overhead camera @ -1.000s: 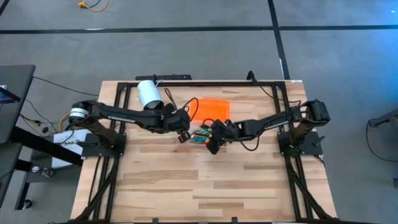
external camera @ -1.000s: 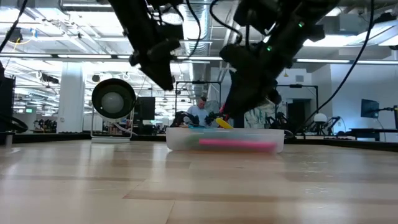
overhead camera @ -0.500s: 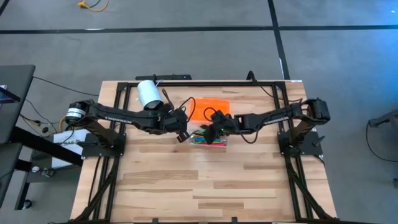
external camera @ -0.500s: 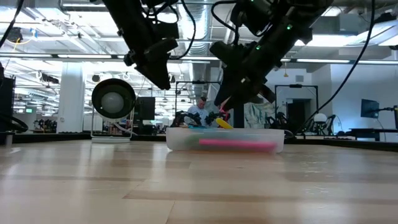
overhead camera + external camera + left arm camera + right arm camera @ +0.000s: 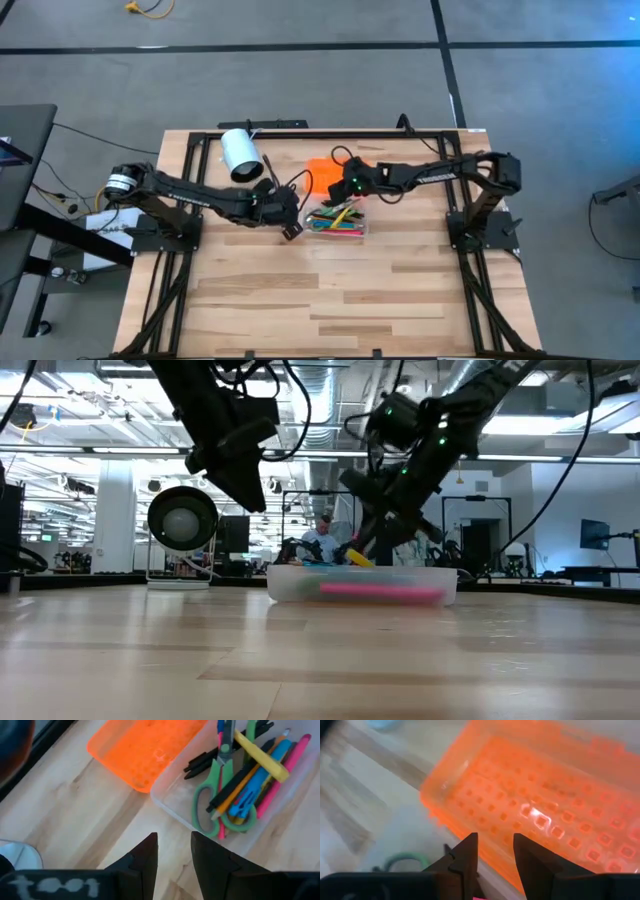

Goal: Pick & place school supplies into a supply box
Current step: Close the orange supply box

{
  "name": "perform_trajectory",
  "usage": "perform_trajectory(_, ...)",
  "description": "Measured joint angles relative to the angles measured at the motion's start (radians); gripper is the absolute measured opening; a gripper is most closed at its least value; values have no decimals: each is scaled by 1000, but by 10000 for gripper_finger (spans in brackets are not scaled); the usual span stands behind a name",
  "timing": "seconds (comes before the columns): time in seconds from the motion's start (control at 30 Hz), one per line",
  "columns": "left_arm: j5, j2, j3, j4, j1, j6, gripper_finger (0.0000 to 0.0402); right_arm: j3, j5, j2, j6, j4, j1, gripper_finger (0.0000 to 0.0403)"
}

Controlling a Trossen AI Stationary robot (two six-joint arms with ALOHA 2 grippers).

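Note:
The clear supply box stands open on the table, holding pens, markers and green-handled scissors. Its orange ribbed lid lies flat on the table just beyond the box's far side. My right gripper hovers over the lid, open and touching nothing. My left gripper hangs part open above the table near the box's left end, holding nothing.
A white lamp with a cylindrical head stands near the table's far left corner, behind my left arm. Bare wood stretches across the near half of the table. A person shows in the room beyond the table.
My right gripper has swung from above the box toward the table's far edge and now sits over the orange lid. My left gripper has drawn back a little toward the table's left and near edges. The box and its contents have stayed put.

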Motion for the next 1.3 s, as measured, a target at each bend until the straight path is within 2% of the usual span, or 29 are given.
perform_trajectory(0.27, -7, -1, 0, -9, -59, -35, 107, 133, -45, 113, -114, -171, 10, 118)
perform_trajectory(0.57, -58, -1, 0, -83, -137, -121, 107, 221, -61, 165, -210, -229, 28, 118)
perform_trajectory(0.8, -126, -5, 0, -130, -192, -199, 107, 221, -58, 165, -185, -252, 21, 118)
perform_trajectory(1.03, -188, -37, 0, -176, -218, -268, 107, 281, 25, 165, -84, -348, 21, 115)
perform_trajectory(1.13, -220, -57, 0, -198, -225, -291, 107, 320, 67, 165, -79, -393, 21, 101)
perform_trajectory(1.3, -252, -83, 0, -198, -228, -292, 107, 362, 66, 163, -84, -467, -1, 65)
